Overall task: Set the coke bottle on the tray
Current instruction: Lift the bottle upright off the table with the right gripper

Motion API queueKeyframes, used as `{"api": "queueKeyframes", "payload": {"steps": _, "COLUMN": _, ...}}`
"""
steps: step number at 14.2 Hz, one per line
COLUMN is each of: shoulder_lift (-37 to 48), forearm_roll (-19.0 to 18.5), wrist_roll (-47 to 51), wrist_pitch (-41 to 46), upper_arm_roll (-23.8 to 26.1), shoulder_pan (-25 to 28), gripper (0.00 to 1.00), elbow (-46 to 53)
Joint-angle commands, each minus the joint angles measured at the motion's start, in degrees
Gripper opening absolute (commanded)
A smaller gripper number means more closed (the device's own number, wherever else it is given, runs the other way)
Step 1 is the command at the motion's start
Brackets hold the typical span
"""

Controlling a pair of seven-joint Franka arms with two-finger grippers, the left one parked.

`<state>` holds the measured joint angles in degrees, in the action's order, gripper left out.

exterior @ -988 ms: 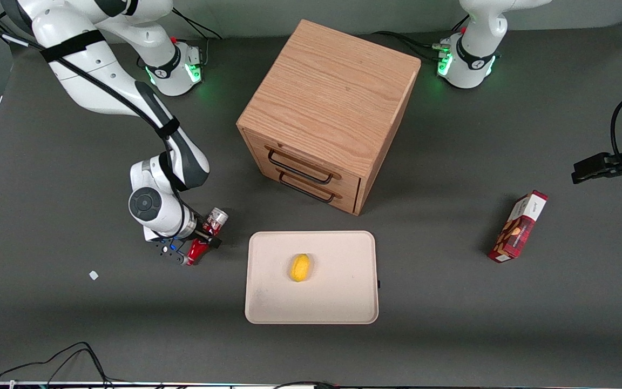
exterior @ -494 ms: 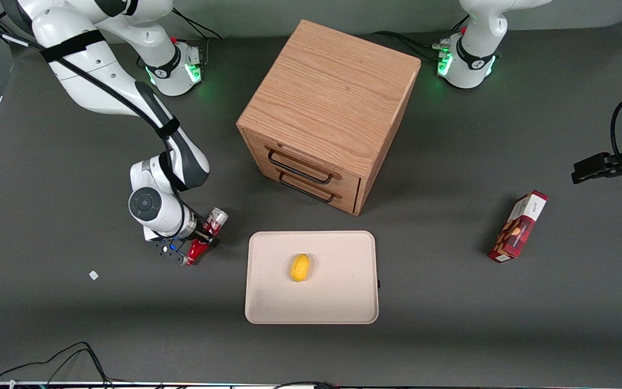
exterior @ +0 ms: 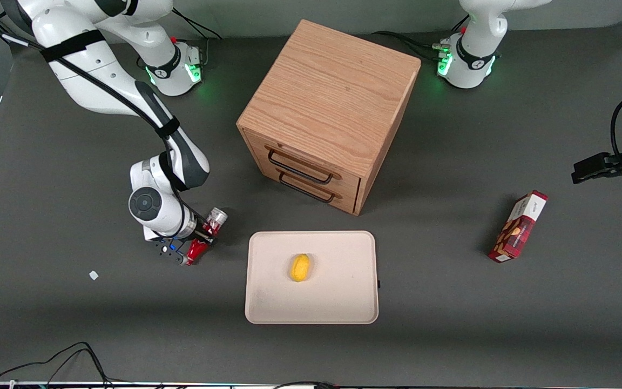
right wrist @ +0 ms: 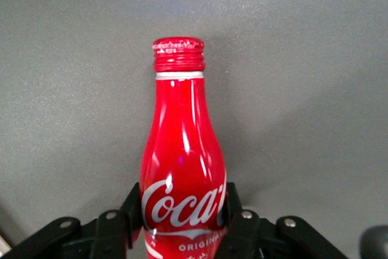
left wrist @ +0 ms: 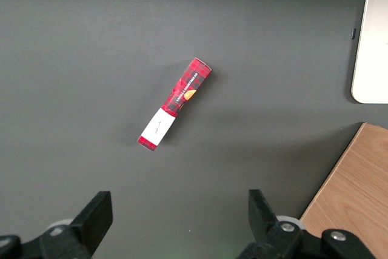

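Two black fingers [right wrist: 237, 225] of the claw [exterior: 201, 242] press against either side of the coke bottle [exterior: 205, 235], pinching its body at the level of the white script. The right wrist view shows the bottle's red cap pointing away from the claw, with plain grey bench surface [exterior: 73, 324] all around it. In the front view the bottle lies tilted, its silver-white base end pointing away from the camera and its red neck toward it, held by the claw beside the tray's [exterior: 338, 302] corner that faces the working arm's end of the bench. Bottle and tray are near one another but apart.

Sitting on the tray, roughly at its middle, is a small yellow lemon-like fruit [exterior: 300, 267]. A wooden two-drawer cabinet [exterior: 332, 102] stands at the centre of the bench, farther from the front camera than the tray, its drawer fronts and dark handles turned toward the tray. A red snack box [exterior: 518, 226] lies toward the parked arm's end of the bench, well apart from the tray. A tiny white scrap [exterior: 93, 275] lies on the bench toward the working arm's end, near the claw.
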<state>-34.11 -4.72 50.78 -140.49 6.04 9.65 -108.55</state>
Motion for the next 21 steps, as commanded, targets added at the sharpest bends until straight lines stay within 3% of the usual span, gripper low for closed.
{"api": "queueKeyframes", "payload": {"steps": 1, "shoulder_lift": 0.09, "forearm_roll": -1.88, "wrist_roll": 2.22, "wrist_pitch": -0.40, "upper_arm_roll": -0.15, "shoulder_pan": 0.36, "gripper": 0.00, "elbow": 0.10}}
{"api": "queueKeyframes", "payload": {"steps": 8, "shoulder_lift": 2.37, "forearm_roll": -1.79, "wrist_roll": 2.30, "wrist_pitch": 0.74, "upper_arm_roll": 0.11, "shoulder_pan": 0.19, "gripper": 0.00, "elbow": 0.01}}
{"api": "queueKeyframes", "payload": {"steps": 13, "shoulder_lift": 12.82, "forearm_roll": -1.00, "wrist_roll": 0.46, "wrist_pitch": 14.61, "upper_arm_roll": 2.30, "shoulder_pan": -1.47, "gripper": 0.00, "elbow": 0.45}}
{"api": "queueKeyframes", "payload": {"steps": 18, "shoulder_lift": 21.53, "forearm_roll": 2.34, "wrist_roll": -2.88, "wrist_pitch": 28.66, "upper_arm_roll": 14.76, "shoulder_pan": -12.88, "gripper": 0.00, "elbow": 3.60}}
{"api": "queueKeyframes", "payload": {"steps": 21, "shoulder_lift": 21.37, "forearm_roll": 2.52, "wrist_roll": -3.58, "wrist_pitch": 40.00, "upper_arm_roll": 19.62, "shoulder_pan": -17.65, "gripper": 0.00, "elbow": 12.28}}
